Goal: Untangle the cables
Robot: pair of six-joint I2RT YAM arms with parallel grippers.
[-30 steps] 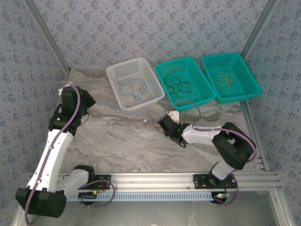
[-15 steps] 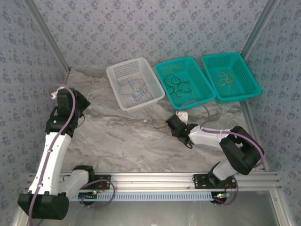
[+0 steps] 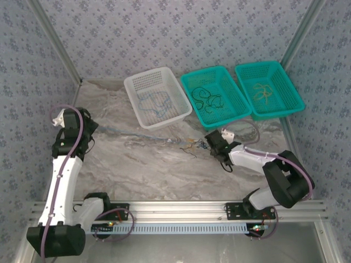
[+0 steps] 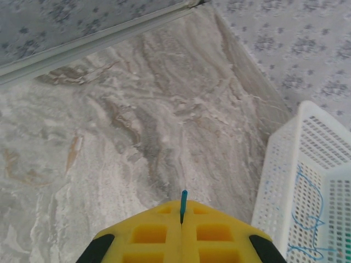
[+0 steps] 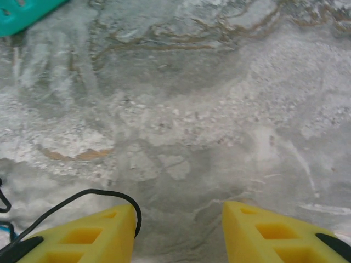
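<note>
My left gripper (image 3: 86, 128) is at the far left of the table, shut on the end of a thin blue cable (image 4: 184, 197) that pokes out between its yellow fingers (image 4: 159, 233). The blue cable (image 3: 131, 133) runs taut to the right, to a small tangle of blue, black and yellow cables (image 3: 192, 145) on the marble top. Just right of the tangle my right gripper (image 3: 213, 141) is low over the table and open, nothing between its fingers (image 5: 178, 211). A black cable (image 5: 82, 194) loops against its left finger.
A white basket (image 3: 131, 85) holds blue cables (image 3: 155, 104). The middle teal basket (image 3: 205, 72) holds black cables (image 3: 207, 99). The right teal basket (image 3: 274, 66) holds yellow ones (image 3: 262, 92). Walls close in on both sides.
My left gripper has drawn back to the left with the blue cable, stretching it. My right gripper has moved right, away from the tangle.
</note>
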